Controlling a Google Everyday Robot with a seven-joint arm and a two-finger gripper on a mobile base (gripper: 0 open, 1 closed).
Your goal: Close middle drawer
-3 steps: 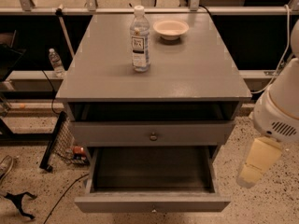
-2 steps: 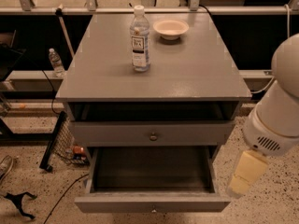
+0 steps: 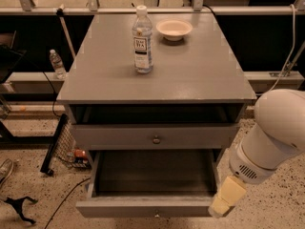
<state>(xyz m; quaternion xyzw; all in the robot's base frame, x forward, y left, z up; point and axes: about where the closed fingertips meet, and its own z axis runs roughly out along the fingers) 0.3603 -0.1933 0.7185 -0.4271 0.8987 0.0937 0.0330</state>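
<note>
The middle drawer (image 3: 147, 206) of the grey cabinet is pulled far out toward me, its dark inside (image 3: 152, 171) open and its small round knob at the bottom edge of the view. Above it, another grey drawer front (image 3: 119, 136) with a round knob stands only slightly out, with a dark gap over it. My gripper (image 3: 225, 200), a cream-coloured end on the white arm (image 3: 271, 137), hangs at the right front corner of the open middle drawer, close to or touching its front. The lowest drawer is hidden.
On the cabinet top (image 3: 190, 75) stand a clear water bottle (image 3: 143, 39) and a small white bowl (image 3: 174, 29). A second bottle (image 3: 56, 63) stands on a ledge at the left. A black wire rack (image 3: 59, 144) and cables lie on the speckled floor at the left.
The arm has moved mostly down, bringing the gripper from beside the cabinet to the right front corner of the open drawer. The drawer has not moved.
</note>
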